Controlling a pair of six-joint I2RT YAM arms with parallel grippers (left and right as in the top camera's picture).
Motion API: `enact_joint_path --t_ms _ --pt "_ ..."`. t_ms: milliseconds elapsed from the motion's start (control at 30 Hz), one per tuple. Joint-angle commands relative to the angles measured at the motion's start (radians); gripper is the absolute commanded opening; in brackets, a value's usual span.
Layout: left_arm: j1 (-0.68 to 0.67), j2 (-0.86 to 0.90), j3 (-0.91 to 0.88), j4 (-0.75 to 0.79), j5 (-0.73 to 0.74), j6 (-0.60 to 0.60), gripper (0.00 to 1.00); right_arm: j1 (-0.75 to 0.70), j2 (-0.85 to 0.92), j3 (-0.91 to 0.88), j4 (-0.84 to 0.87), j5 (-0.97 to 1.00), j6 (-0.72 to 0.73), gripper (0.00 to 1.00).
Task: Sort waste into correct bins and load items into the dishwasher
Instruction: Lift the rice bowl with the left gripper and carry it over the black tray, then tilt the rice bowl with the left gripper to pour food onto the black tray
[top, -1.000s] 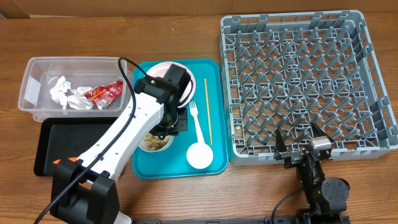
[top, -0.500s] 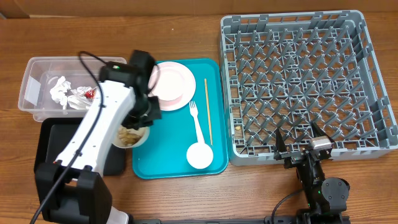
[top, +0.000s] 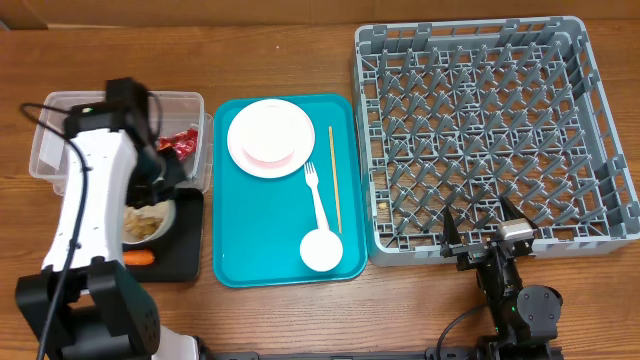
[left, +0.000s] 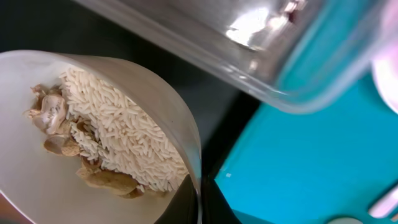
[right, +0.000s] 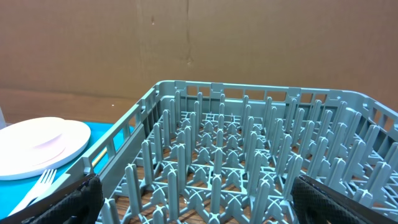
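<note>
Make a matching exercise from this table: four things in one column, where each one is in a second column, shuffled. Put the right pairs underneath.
Things
1. bowl of rice
2. carrot
3. red wrapper
4. fork

Places
A. on the teal tray
B. in the clear tub
C. rim pinched by the left gripper
D. lying loose on the black tray

Pairs: 1-C, 2-D, 3-B, 4-A
</note>
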Motion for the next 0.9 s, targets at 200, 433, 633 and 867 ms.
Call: enact_joint_path --t_ms 200,433,633,867 --pt "0.03 0.003 -0.05 0.023 0.001 0.126 0.04 0.005 -0.008 -0.011 0.004 0.001 -0.004 1.0" --pt "0.058 0.003 -0.089 0.089 0.176 0.249 0.04 0.005 -0.008 -0.011 0.004 0.001 -0.004 1.0" --pt "0.14 0.003 -0.089 0.084 0.468 0.427 0.05 0.005 -0.008 -0.011 0.004 0.001 -0.004 1.0" --pt "0.28 0.003 -0.089 0.016 0.718 0.615 0.04 0.005 -0.008 -0.011 0.004 0.001 -0.004 1.0"
